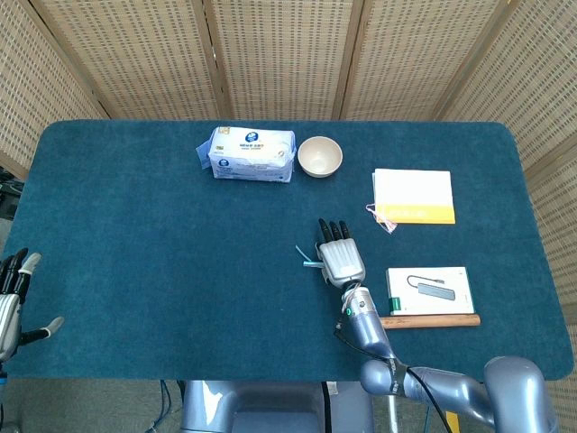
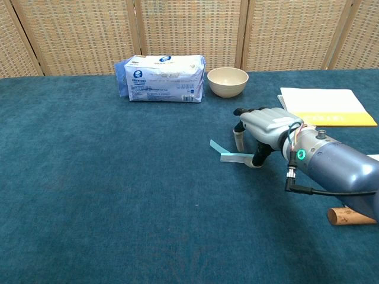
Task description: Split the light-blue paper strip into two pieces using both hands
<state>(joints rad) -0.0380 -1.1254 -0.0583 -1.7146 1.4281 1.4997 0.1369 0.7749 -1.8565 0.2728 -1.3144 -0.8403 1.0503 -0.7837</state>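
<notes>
Overhead, a dark teal cloth-covered table (image 1: 162, 271) fills the head view, with woven cane screens (image 1: 288, 54) behind it. Near the far edge lies a white and blue tissue pack (image 1: 250, 153) bearing a round blue logo and small print too fine to read. Just to its right, apart from it, sits a cream bowl (image 1: 320, 156). Further right lies a white booklet (image 1: 413, 195) with a yellow band along its near edge; any writing on it is too small to read. On the right, nearer the robot, a white box (image 1: 429, 290) shows a picture of a cabled adapter on its lid and a green end, and a wooden stick (image 1: 429, 320) lies along its near side.

The light-blue paper strip (image 2: 228, 152) lies on the cloth near the table's middle, in a bent shape with one end angled up to the left. The right hand (image 2: 265, 122) is arched over the strip's right end, palm down, with one fingertip (image 2: 256, 162) resting on that end and another finger (image 2: 239, 139) set down just behind the strip. Whether it truly grips the paper cannot be told. A green light glows at its wrist.

The left hand (image 1: 13, 298) is at the table's near left corner, well apart from the strip, fingers spread and holding nothing.
</notes>
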